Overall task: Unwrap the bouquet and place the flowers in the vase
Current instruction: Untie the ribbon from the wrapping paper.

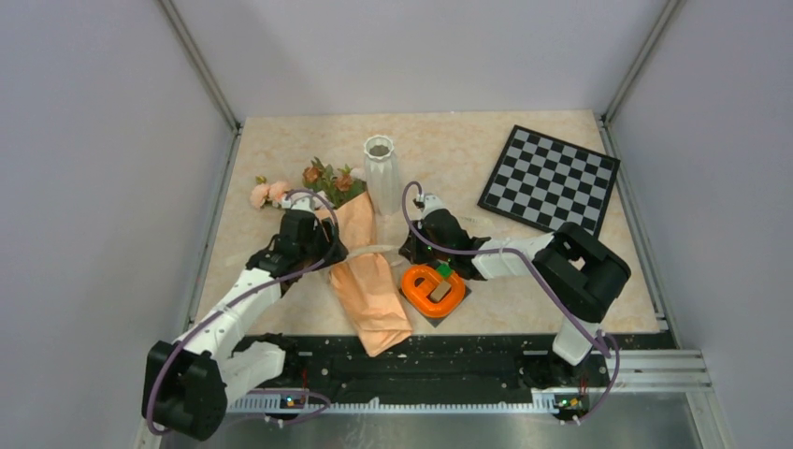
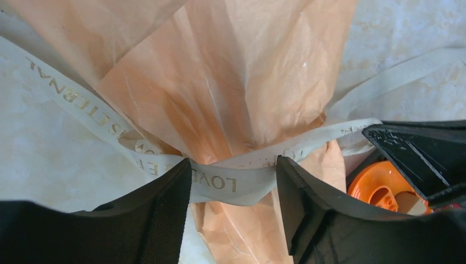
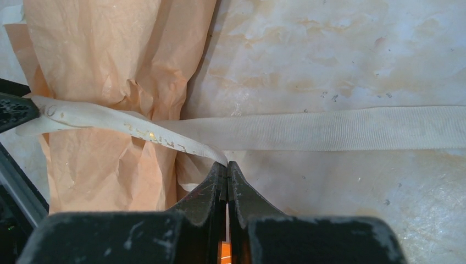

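Note:
The bouquet (image 1: 369, 281) lies on the table in peach kraft paper, its flowers (image 1: 329, 178) poking out at the far end beside the white ribbed vase (image 1: 380, 166), which stands upright. A cream ribbon (image 2: 242, 179) with gold lettering circles the paper's waist. My left gripper (image 2: 233, 162) is open over the bouquet's left side, and the ribbon band stretches across the gap between its fingers. My right gripper (image 3: 226, 165) sits just right of the bouquet, shut on one ribbon strand pinched at its tips. A second ribbon tail (image 3: 329, 129) lies flat on the table, running off to the right.
An orange plastic ring (image 1: 433, 288) on a dark square pad sits close against the bouquet's right side, under my right arm. A chessboard (image 1: 549, 178) lies at the back right. Grey walls close in the table on three sides.

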